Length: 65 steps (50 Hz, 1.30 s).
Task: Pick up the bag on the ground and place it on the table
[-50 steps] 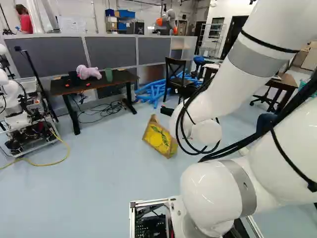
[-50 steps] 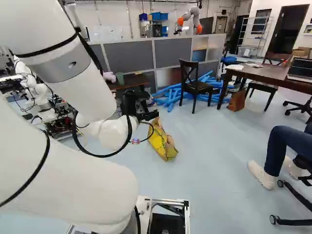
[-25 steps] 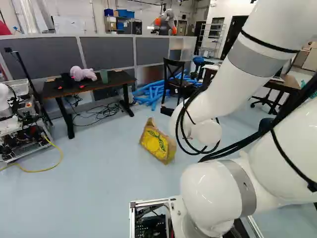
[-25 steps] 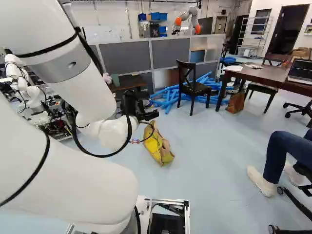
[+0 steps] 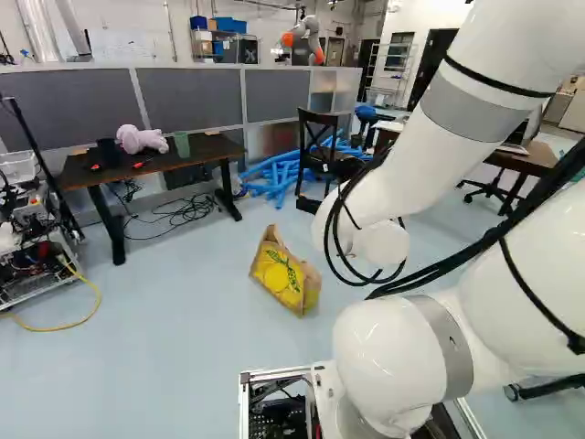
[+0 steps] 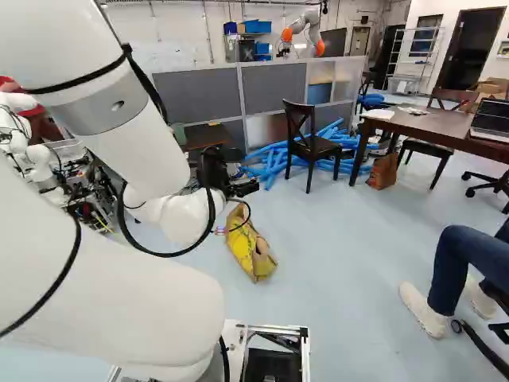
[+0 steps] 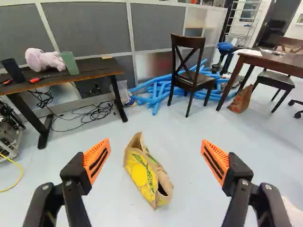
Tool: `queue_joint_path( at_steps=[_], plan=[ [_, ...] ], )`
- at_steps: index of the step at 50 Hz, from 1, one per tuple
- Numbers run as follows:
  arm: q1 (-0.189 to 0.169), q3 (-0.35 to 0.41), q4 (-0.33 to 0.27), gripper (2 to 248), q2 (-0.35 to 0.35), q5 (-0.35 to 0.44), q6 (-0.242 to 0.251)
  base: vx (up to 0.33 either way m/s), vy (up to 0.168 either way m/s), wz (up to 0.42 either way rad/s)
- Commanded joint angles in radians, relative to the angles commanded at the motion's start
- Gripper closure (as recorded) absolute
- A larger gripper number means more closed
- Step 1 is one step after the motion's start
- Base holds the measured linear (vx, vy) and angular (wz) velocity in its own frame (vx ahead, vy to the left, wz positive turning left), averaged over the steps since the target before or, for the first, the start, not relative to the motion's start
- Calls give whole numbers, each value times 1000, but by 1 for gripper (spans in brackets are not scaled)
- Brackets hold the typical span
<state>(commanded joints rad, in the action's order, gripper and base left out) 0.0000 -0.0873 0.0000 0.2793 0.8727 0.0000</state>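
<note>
In the right base view my gripper (image 6: pixel 242 188) hangs past the arm, higher than the bag (image 6: pixel 250 245) and short of it. The yellow and brown paper bag (image 5: pixel 284 273) lies on the floor ahead of the base. In the wrist view my gripper (image 7: pixel 155 143) stands wide open, its orange pads apart and nothing gripped; the bag (image 7: pixel 146 174) shows between and beyond them, its dark opening partly visible. A dark table (image 5: pixel 155 163) at the left of the left base view bears a pink plush toy (image 5: pixel 142 139) and a green cup (image 5: pixel 182 144).
A black chair (image 6: pixel 312 146) stands before blue tubes (image 7: pixel 158 90). A brown table (image 6: pixel 445 127) with a laptop is at the right, a paper bag (image 6: pixel 382 171) beside it. Another robot (image 5: pixel 27 247) stands left. A seated person's legs (image 6: pixel 449 270) are at the right. Grey partitions (image 5: pixel 190 101) line the back.
The base has moved, shifting the scene leftward in both base views, with the bag a little lower. The arm keeps its pose against its lowest joint.
</note>
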Motion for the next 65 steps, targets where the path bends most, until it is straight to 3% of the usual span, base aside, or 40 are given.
queue_joint_path(
  at_steps=[43, 65],
  plan=[
    [0, 0, 0, 3, 0, 0, 0, 227, -61, 128],
    [0, -14, 0, 3, -16, 0, 0, 76, -17, -5]
  ],
)
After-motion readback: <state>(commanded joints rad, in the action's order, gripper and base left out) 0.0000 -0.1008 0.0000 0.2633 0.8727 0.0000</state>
